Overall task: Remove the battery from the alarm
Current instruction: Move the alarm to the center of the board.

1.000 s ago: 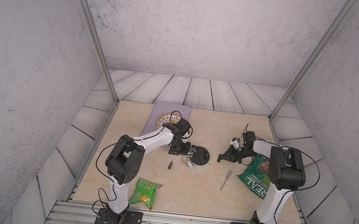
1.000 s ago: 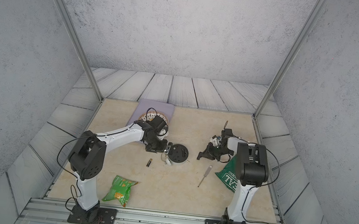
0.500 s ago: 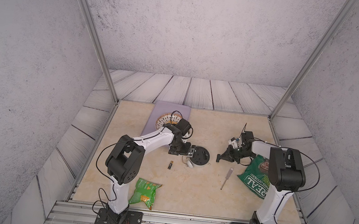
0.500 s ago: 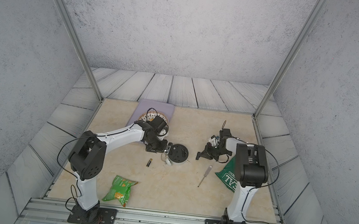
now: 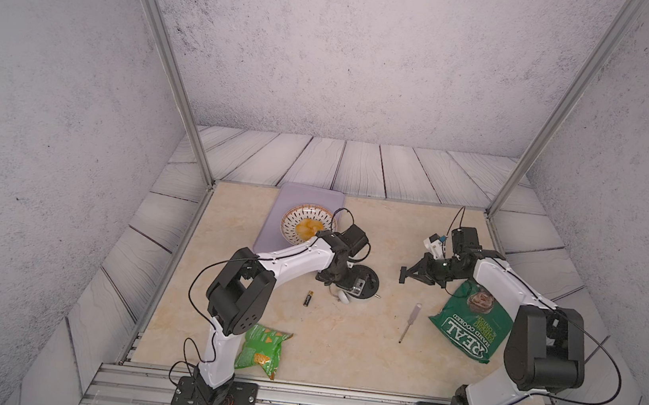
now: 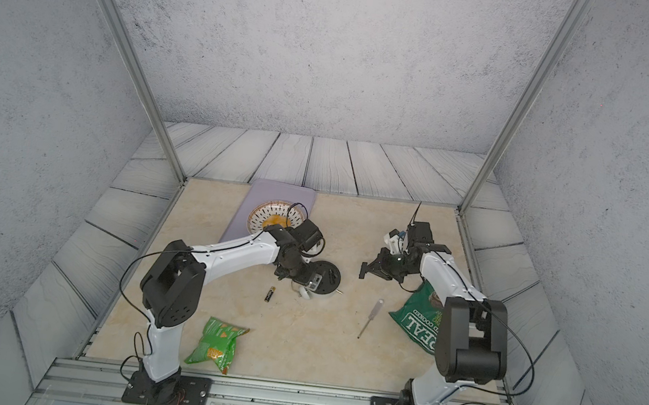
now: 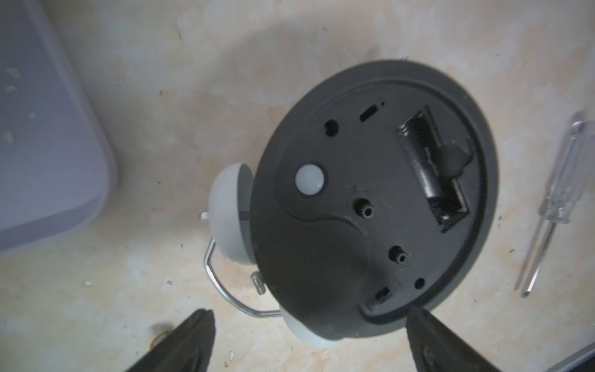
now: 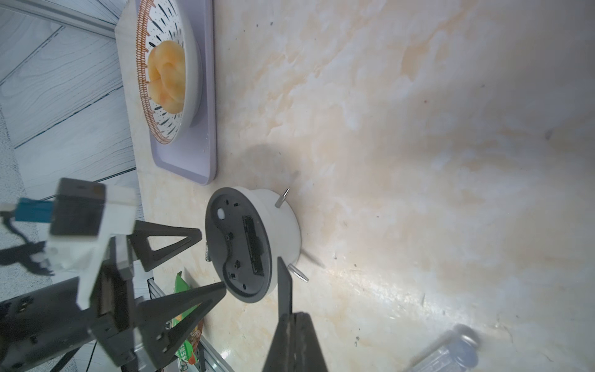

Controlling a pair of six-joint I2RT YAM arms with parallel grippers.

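The alarm [image 5: 365, 286] lies face down, its black back up, in both top views [image 6: 326, 280]. In the left wrist view its back [image 7: 370, 199] shows an open, dark battery compartment [image 7: 431, 167]. The battery [image 5: 308, 298] lies loose on the table, left of the alarm [image 6: 270, 293]. My left gripper [image 5: 342, 286] hangs open just over the alarm's left edge [image 7: 309, 317], touching nothing. My right gripper [image 5: 404, 275] is shut on a small, thin black piece, hovering to the right of the alarm [image 8: 289, 309].
A clear-handled screwdriver [image 5: 410, 321] lies right of the alarm. A dark green chip bag [image 5: 471, 324] sits under the right arm. A light green snack bag [image 5: 262, 348] lies near the left base. A patterned bowl [image 5: 306, 226] stands on a lilac tray [image 5: 303, 195] behind.
The right gripper's jaws have closed the last bit and it has risen. The left arm has shifted a little; the alarm and battery have not moved.
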